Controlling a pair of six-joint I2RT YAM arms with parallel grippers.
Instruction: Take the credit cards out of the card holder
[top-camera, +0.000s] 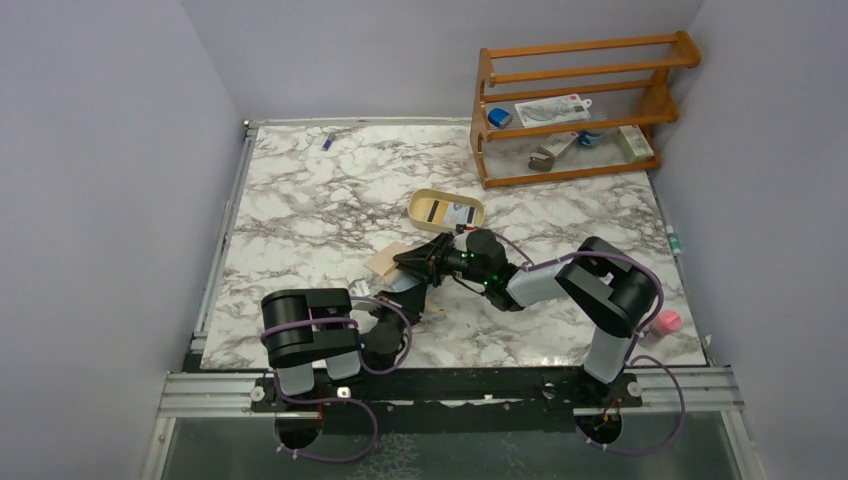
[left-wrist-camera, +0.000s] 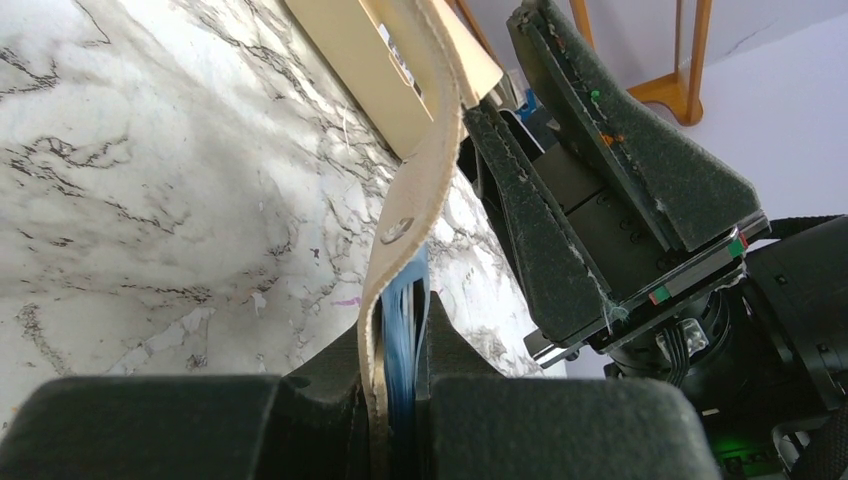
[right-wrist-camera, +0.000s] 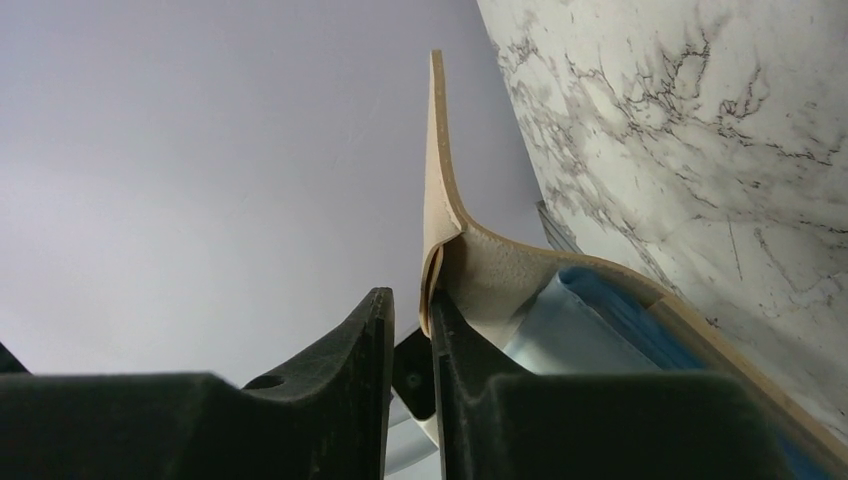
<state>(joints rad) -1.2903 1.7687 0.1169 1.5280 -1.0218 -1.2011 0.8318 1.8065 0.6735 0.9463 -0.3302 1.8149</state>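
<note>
The tan card holder is held off the marble table between both arms. My left gripper is shut on its lower part, pressing the tan leather and the pale blue credit cards together. Its flap curves up, showing a snap stud. In the right wrist view the holder gapes open, with the blue and whitish credit cards inside. My right gripper stands slightly open round the flap's edge. The flap rests against one finger, and a gap shows to the other.
An oval tan tray holding cards sits just behind the grippers. A wooden rack with small items stands at the back right. A pink object lies at the right edge, and a small purple thing at the back left.
</note>
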